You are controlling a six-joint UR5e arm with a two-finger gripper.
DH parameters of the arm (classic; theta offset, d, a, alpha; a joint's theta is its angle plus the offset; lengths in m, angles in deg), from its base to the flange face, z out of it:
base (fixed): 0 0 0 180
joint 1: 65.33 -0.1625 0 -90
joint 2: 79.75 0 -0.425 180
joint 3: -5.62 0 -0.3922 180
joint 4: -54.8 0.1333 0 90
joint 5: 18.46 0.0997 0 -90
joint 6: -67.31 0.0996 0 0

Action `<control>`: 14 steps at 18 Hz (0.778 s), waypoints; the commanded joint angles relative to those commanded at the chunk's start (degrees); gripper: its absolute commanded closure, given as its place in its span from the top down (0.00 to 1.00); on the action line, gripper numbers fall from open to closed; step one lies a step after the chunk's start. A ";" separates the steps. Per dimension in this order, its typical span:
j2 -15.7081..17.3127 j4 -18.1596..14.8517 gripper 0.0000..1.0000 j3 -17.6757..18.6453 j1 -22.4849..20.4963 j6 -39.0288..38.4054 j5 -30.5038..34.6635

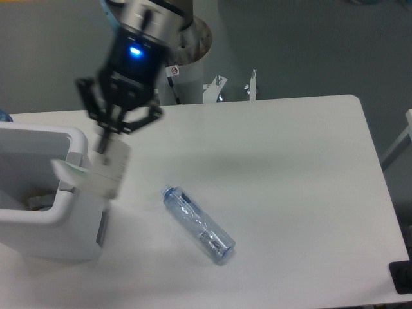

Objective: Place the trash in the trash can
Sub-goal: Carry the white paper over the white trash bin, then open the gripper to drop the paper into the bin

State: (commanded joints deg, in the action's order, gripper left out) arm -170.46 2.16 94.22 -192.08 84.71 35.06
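My gripper hangs above the right rim of the white trash can and is shut on a white crumpled wrapper, which dangles below the fingers beside the rim. The other piece of trash, a clear bluish plastic bottle, lies on its side on the table, right of the can and well clear of the gripper. Some dark bits show inside the can's opening.
The arm's white pedestal stands at the table's back edge. The table's right edge runs near a dark object at the lower right corner.
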 joint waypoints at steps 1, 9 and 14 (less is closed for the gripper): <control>-0.09 0.00 0.00 0.00 0.88 0.00 0.00; -1.67 1.67 0.21 0.00 5.02 0.79 -0.09; -2.37 2.29 1.00 -0.61 5.20 0.97 0.00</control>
State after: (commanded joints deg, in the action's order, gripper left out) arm -172.83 4.44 93.60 -186.88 85.68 35.06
